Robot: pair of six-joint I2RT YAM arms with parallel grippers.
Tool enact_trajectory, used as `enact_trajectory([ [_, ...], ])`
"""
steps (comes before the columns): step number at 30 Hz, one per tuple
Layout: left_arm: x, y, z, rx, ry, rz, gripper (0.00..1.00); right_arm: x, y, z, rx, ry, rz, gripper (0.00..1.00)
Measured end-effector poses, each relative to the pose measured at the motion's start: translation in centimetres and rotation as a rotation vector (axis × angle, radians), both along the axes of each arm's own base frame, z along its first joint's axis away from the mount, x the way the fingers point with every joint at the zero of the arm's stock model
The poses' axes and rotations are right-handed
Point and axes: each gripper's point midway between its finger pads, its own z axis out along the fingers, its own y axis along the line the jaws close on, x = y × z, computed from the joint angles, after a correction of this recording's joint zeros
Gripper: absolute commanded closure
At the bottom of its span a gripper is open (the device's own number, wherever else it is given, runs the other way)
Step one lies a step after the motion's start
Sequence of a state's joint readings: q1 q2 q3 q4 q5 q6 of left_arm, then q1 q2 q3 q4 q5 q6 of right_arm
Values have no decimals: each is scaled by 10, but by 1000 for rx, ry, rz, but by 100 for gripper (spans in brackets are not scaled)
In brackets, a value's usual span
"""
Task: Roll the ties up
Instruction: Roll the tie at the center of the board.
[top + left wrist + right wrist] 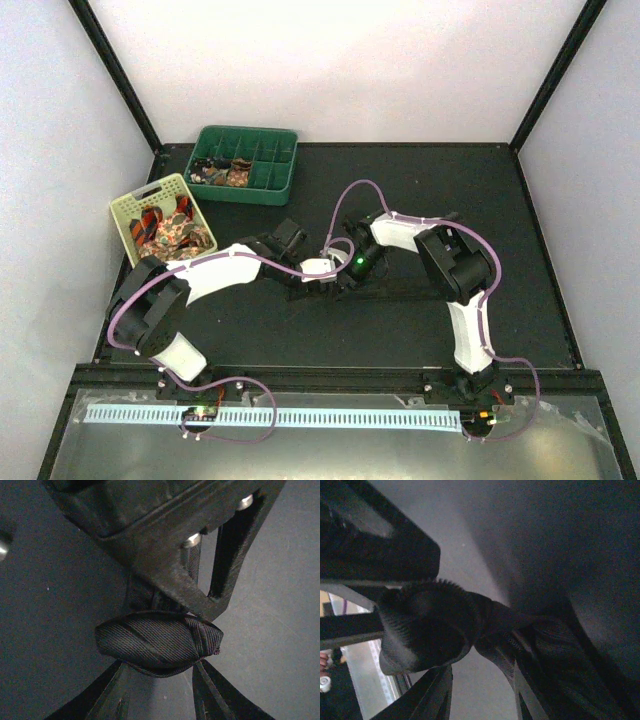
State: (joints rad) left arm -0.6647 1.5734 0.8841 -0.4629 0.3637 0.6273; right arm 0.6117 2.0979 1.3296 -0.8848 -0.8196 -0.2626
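A very dark tie is wound into a small roll [155, 642] at the middle of the table, where both grippers meet. My left gripper [159, 672] is shut on the roll, its fingertips visible at the edge of the fabric. In the right wrist view the same roll [425, 625] lies just past my right gripper [480, 675]. Its jaws stand apart, with bare table showing between them. The tie's unrolled tail [555, 645] drapes over the right-hand finger. From above, the left gripper [318, 270] and the right gripper [342, 268] nearly touch.
A green compartment tray [275, 185] stands at the back left with rolled ties [215, 172] in its left cells. A pale yellow basket [127, 207] beside it holds orange-striped and floral ties [168, 228]. Purple cables loop around both arms.
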Motion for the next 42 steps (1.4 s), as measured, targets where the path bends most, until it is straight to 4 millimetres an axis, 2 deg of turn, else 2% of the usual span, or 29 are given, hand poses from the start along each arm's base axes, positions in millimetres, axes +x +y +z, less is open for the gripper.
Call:
enact_trajectory([
  [8, -1, -9, 0, 0, 3, -17, 63, 2, -18, 3, -36, -16, 12, 62],
  [12, -1, -16, 1, -3, 4, -27, 63, 7, -34, 5, -45, -1, -21, 58],
  [16, -2, -23, -1, 0, 12, -35, 63, 8, -47, 9, -37, 28, -61, 58],
  [22, 3, -33, -1, 3, 23, -36, 63, 12, -59, 9, -43, 41, -95, 71],
  [27, 9, -39, 0, -1, 29, -20, 63, 15, -61, 7, -50, 35, -105, 76],
  [30, 12, -46, 4, -10, 26, -21, 63, 16, -62, 5, -56, 38, -119, 88],
  [32, 11, -51, 6, -15, 22, -30, 63, 16, -66, 0, -74, 40, -130, 91],
  [38, 3, -61, 2, -13, 41, -48, 63, 19, -74, -8, -119, 35, -158, 94],
  [42, 6, -65, -5, -5, 59, -37, 63, 19, -74, -8, -122, 35, -160, 87],
])
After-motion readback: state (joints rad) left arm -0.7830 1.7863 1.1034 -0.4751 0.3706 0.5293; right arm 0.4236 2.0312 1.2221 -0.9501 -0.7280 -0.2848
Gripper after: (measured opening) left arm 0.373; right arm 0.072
